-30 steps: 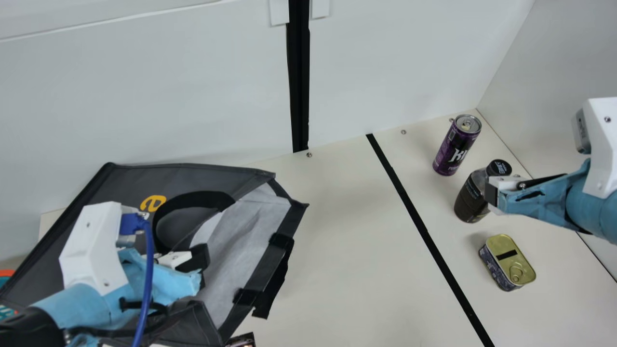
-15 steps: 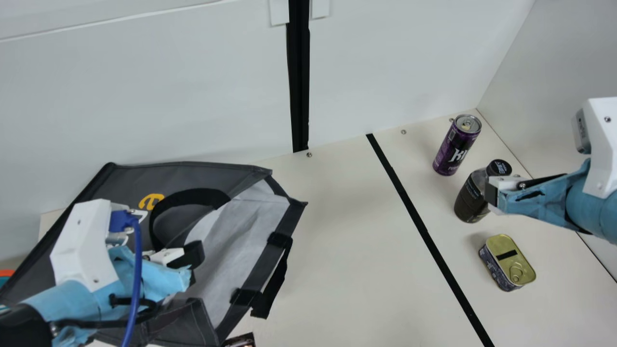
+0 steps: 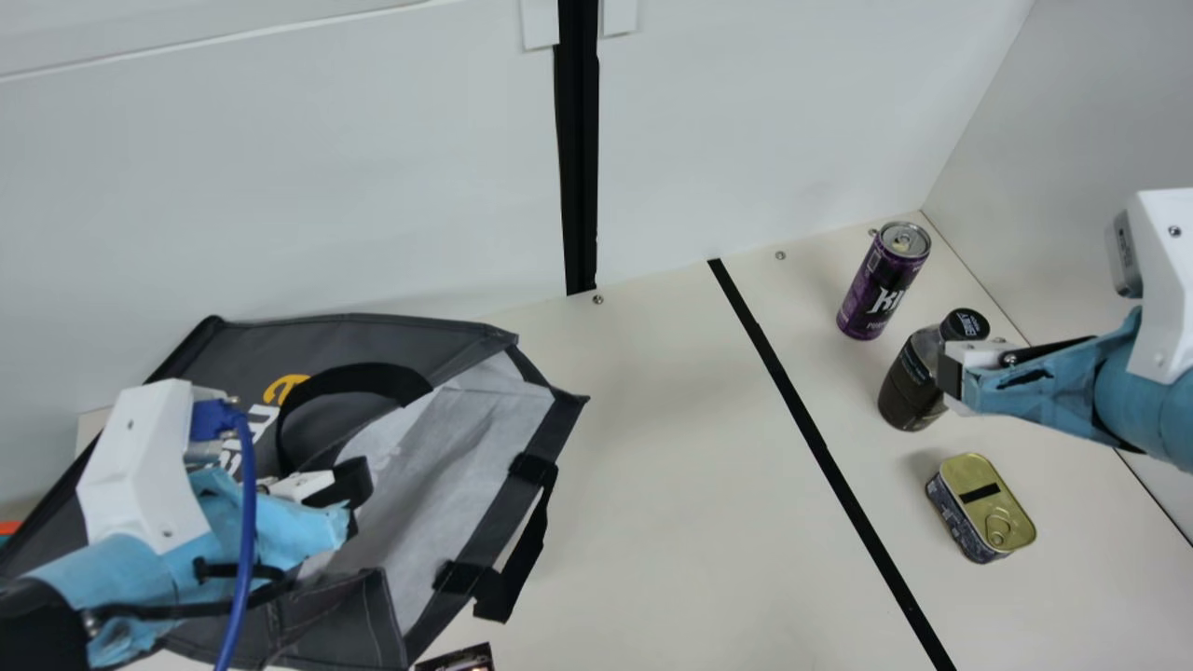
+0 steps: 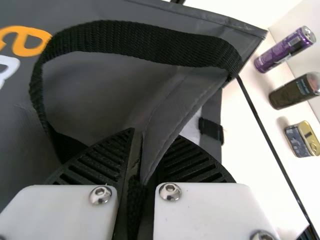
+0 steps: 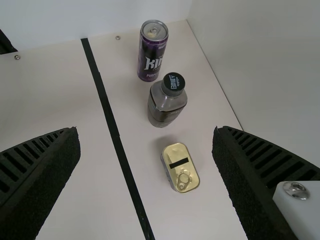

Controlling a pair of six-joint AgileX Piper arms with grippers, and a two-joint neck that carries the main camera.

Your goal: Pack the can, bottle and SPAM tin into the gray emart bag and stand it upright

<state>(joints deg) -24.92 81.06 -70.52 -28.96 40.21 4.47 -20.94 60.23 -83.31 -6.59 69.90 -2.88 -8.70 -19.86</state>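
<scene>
Cream table (image 3: 671, 522), step reads as opening the gray emart bag (image 3: 373, 328), left gripper (image 4: 145, 142) pinching likely its edge, right gripper (image 5: 145, 131) spread near can (image 3: 876, 289), bottle (image 3: 909, 382) and SPAM tin (image 3: 988, 503) outside; next wants the mouth held wide.
</scene>
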